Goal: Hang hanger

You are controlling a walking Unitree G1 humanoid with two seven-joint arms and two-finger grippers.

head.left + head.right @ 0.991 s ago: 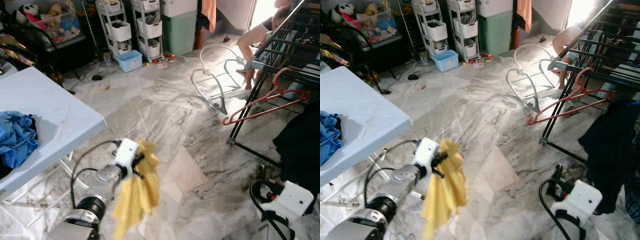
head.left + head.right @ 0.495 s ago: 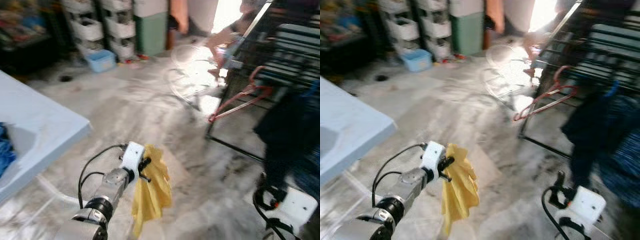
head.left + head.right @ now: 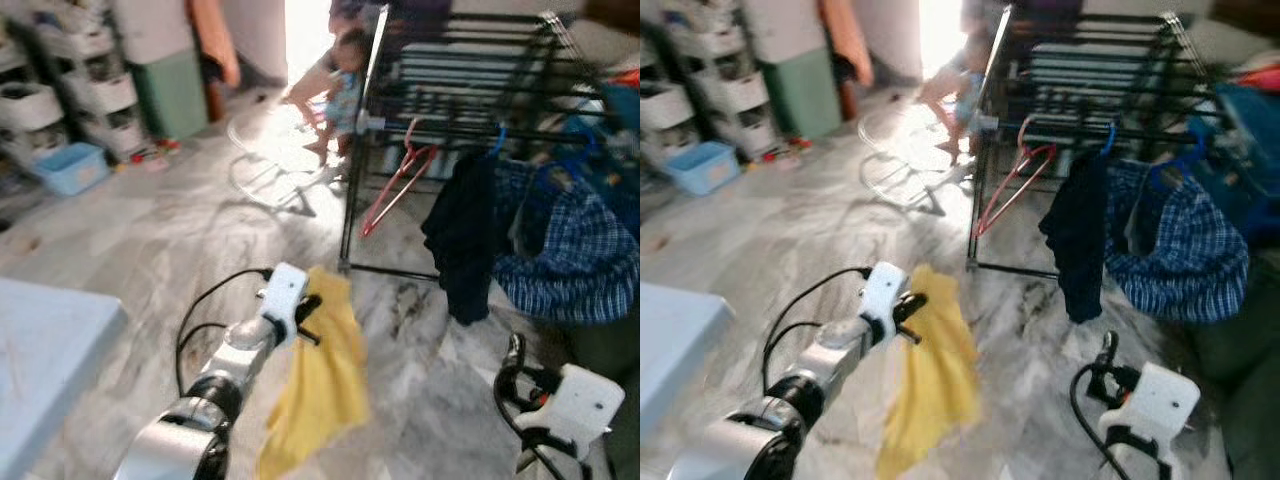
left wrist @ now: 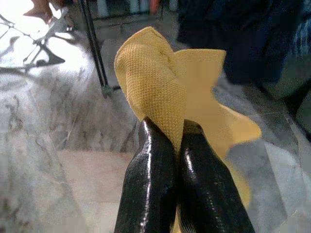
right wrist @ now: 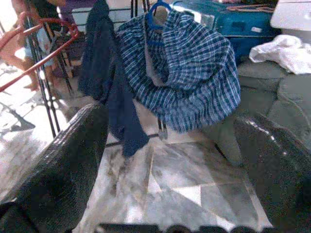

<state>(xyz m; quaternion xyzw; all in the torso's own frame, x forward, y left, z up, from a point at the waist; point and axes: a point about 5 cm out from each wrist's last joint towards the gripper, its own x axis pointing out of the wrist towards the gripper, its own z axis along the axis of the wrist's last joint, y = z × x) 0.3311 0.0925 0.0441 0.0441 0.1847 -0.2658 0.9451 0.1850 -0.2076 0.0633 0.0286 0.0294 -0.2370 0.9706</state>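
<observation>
Your red hanger (image 3: 398,176) hangs by its hook from a bar of the black drying rack (image 3: 455,75), beside a dark garment (image 3: 462,230) and a blue checked shirt (image 3: 560,245); well short of it, your left gripper (image 4: 165,138) is clamped on a yellow cloth (image 3: 320,390) drooping over the marble floor (image 3: 150,230). Your right gripper (image 5: 170,160) sits low at your right, fingers spread wide with nothing between them; a person (image 3: 325,75) sits beyond the rack.

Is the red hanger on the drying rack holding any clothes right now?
No, the red hanger hangs bare from the drying rack, beside the dark garment.
</observation>
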